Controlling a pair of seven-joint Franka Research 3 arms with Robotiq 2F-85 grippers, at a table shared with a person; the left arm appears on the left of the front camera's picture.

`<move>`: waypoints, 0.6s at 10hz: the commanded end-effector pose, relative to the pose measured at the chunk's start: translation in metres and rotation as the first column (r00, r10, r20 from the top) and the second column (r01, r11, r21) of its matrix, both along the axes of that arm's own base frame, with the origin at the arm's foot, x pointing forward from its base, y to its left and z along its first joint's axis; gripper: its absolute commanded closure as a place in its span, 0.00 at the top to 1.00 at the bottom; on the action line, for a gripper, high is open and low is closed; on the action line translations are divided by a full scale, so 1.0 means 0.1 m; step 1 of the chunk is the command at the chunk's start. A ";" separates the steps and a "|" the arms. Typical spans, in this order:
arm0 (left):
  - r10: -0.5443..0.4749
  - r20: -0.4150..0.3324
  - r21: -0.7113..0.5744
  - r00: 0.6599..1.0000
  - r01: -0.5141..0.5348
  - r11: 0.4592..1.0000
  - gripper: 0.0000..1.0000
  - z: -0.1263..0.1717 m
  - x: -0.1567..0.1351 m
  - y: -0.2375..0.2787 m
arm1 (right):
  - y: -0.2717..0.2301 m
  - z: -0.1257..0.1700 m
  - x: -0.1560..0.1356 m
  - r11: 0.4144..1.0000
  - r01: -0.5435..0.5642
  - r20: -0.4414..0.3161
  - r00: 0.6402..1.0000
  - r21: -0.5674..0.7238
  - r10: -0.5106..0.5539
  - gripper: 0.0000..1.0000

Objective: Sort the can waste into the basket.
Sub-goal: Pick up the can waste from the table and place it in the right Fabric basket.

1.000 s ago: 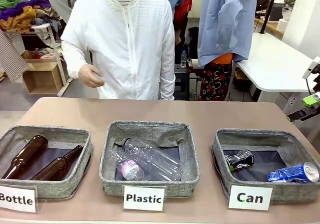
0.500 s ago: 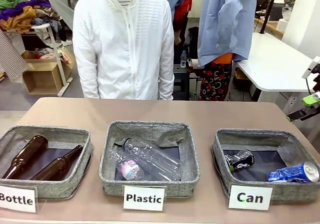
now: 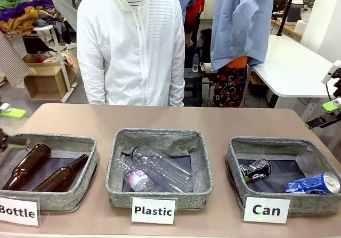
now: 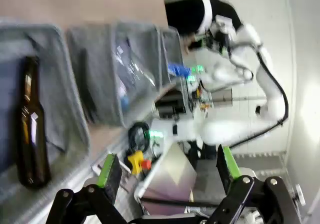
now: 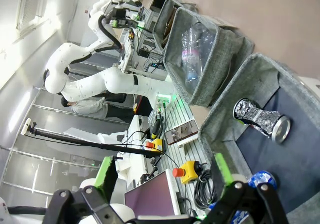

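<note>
Right hand [image 3: 329, 114] at the far right edge of the front view, off the surface's side and above the far right corner of the Can basket [image 3: 234, 166], fingers spread wide, nothing held; own wrist view shows the same hand [image 5: 162, 176] gaping, green pads [image 5: 105, 174] apart with only background between them. Left hand [image 3: 9, 126] just in at the far left edge, over the far left corner of the Bottle basket [image 3: 90, 166], one green pad up high, one dark finger lower; left wrist view has that hand [image 4: 167, 168] wide open and empty too. Both cans lie inside the Can basket: crushed dark can [image 3: 256, 169] on the floor near the left wall, blue can [image 3: 314, 183] on its side at the right front, silver top toward the right wall. White "Can" card [image 3: 266, 210] stands at that basket's front. Middle Plastic basket [image 3: 205, 169] holds clear plastic bottles [image 3: 157, 170], Bottle basket holds two brown glass bottles [image 3: 26, 166] lying down. Person in white jacket [image 3: 132, 46] stands at the far side of the tan surface [image 3: 213, 118], hands not seen
</note>
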State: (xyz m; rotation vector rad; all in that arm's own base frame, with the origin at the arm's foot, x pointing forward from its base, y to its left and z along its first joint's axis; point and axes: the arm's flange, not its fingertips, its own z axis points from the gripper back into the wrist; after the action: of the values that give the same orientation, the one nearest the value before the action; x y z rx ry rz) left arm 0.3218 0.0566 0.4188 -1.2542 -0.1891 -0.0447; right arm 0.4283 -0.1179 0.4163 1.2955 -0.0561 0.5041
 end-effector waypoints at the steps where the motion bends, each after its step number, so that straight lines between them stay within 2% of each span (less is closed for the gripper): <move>1: 0.083 0.082 -0.024 0.993 -0.081 0.996 1.00 -0.44 -0.40 -0.37 | 0.00 0.04 0.01 1.000 -0.009 0.002 1.000 0.009 0.009 1.00; 2: 0.000 0.000 0.000 1.000 0.000 1.000 1.00 0.00 0.00 0.00 | 0.00 0.04 0.01 1.000 -0.009 0.002 1.000 0.009 0.009 1.00; 6: 0.000 0.000 0.000 1.000 0.000 1.000 1.00 0.00 0.00 0.00 | 0.00 0.04 0.01 1.000 -0.009 0.002 1.000 0.009 0.009 1.00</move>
State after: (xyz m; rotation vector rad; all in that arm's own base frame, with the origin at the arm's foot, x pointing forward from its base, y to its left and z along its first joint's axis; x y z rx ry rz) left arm 0.3264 0.0539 0.4165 -1.2522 -0.2015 -0.0488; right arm 0.4284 -0.1178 0.4162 1.2957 -0.0556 0.5041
